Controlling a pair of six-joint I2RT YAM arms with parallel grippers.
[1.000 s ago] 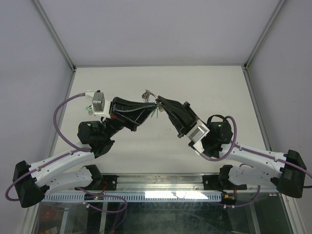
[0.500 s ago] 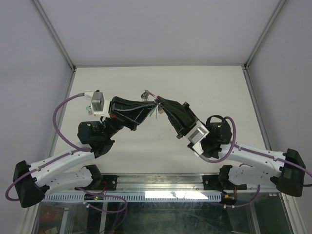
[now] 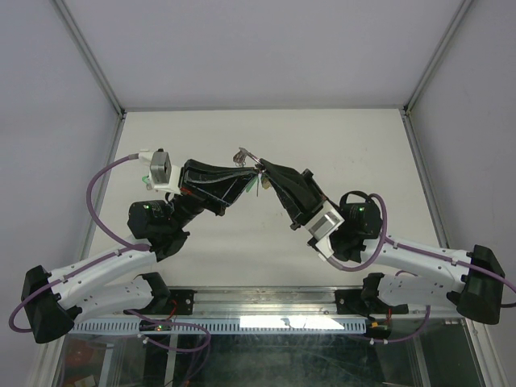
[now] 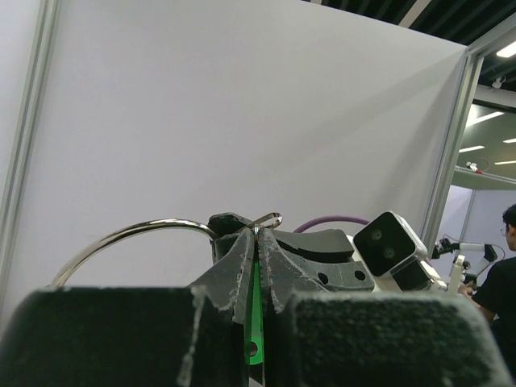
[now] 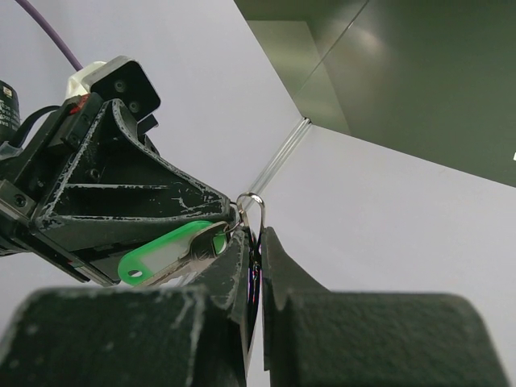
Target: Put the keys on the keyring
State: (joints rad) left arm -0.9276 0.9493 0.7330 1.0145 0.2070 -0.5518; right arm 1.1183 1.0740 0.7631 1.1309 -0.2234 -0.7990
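Above the middle of the table my two grippers meet tip to tip. My left gripper (image 3: 255, 172) (image 4: 258, 235) is shut on a key with a green plastic tag (image 4: 255, 322) (image 5: 165, 251), which stands edge-on between its fingers. My right gripper (image 3: 264, 168) (image 5: 256, 240) is shut on the keyring (image 3: 244, 154), a thin silver wire ring. A narrow loop of the ring (image 5: 251, 208) rises from the right fingertips, touching the green key's head. In the left wrist view a wide arc of the wire ring (image 4: 129, 235) curves off to the left.
The white table (image 3: 363, 145) is boxed in by pale walls and aluminium frame posts (image 3: 90, 56). Purple cables (image 3: 95, 201) loop from both wrists. A person (image 4: 500, 282) stands beyond the enclosure at the right.
The right wrist has barely moved. Both grippers stay shut and tip to tip, with the ring and the green key still together.
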